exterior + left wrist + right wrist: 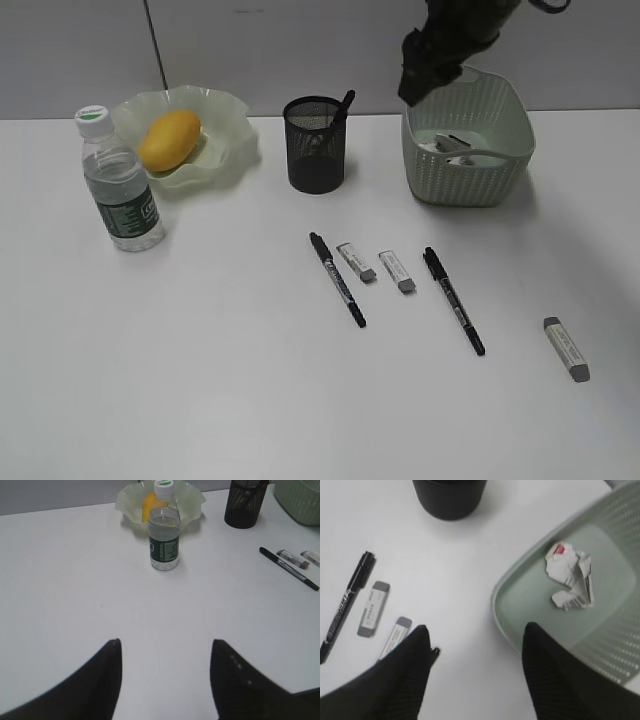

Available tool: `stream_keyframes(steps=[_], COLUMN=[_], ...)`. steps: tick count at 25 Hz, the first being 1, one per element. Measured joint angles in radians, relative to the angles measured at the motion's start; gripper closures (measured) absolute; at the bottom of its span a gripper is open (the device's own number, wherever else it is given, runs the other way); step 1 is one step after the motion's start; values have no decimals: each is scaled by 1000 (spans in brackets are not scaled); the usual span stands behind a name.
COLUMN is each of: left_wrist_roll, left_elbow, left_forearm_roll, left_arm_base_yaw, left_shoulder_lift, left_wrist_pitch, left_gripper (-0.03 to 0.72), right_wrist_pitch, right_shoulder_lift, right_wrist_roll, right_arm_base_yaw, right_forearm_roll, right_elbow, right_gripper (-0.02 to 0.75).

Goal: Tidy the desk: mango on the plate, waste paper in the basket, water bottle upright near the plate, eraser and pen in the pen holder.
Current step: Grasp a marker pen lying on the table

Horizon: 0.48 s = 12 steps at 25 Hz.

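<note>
The mango [168, 139] lies on the wavy green plate [228, 115]. The water bottle [117, 182] stands upright next to the plate, also in the left wrist view [164, 530]. The waste paper [569, 576] lies inside the green basket [470, 180]. The black mesh pen holder [315, 145] holds one pen. Two pens [337, 279] [453, 300] and three erasers [356, 261] [397, 271] [566, 348] lie on the desk. My right gripper [418, 75] is open and empty, high above the basket's left rim. My left gripper [165, 647] is open and empty over bare desk.
The white desk [200, 380] stretches to the front and left. A grey wall runs behind the desk. The left arm is out of the exterior view.
</note>
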Motion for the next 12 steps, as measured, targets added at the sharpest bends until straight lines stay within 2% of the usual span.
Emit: stream_keyframes(steps=[7, 12], left_wrist_roll=[0, 0], left_elbow=[0, 0], left_forearm_roll=[-9, -9], left_arm_base_yaw=[0, 0], left_shoulder_lift=[0, 0], left_wrist_pitch=[0, 0], left_gripper=[260, 260], right_wrist_pitch=[178, 189], right_shoulder_lift=[-16, -145], right_wrist_roll=[68, 81], right_arm_base_yaw=[-135, -251], right_forearm_roll=[-3, 24], right_elbow=[5, 94], right_gripper=[269, 269])
